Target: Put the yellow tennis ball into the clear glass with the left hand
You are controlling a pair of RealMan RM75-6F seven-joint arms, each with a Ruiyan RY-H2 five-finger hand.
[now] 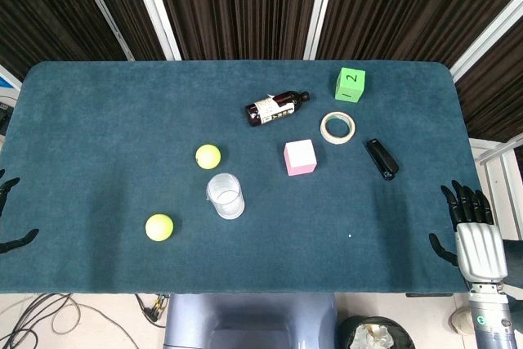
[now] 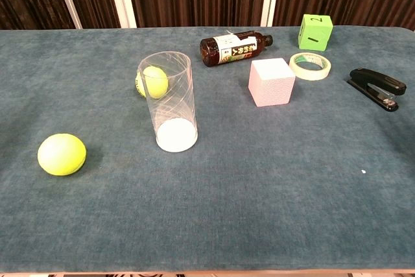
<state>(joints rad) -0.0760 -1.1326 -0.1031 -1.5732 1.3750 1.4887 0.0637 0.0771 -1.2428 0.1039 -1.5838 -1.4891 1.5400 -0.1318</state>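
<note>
Two yellow tennis balls lie on the blue table: one point(image 1: 207, 156) point(image 2: 152, 81) just behind the clear glass, the other point(image 1: 159, 226) point(image 2: 61, 154) to the glass's front left. The glass point(image 1: 225, 195) point(image 2: 175, 102) stands upright and empty near the table's middle. Only dark fingertips of my left hand point(image 1: 18, 241) show at the far left edge of the head view, spread apart and holding nothing, well left of both balls. At the table's front right edge, my right hand point(image 1: 472, 230) has its fingers spread and is empty. The chest view shows neither hand.
A brown bottle point(image 1: 276, 108) lies on its side behind the glass. A pink cube point(image 1: 300, 157), a tape roll point(image 1: 337, 127), a green cube point(image 1: 350, 84) and a black stapler point(image 1: 381, 158) sit on the right half.
</note>
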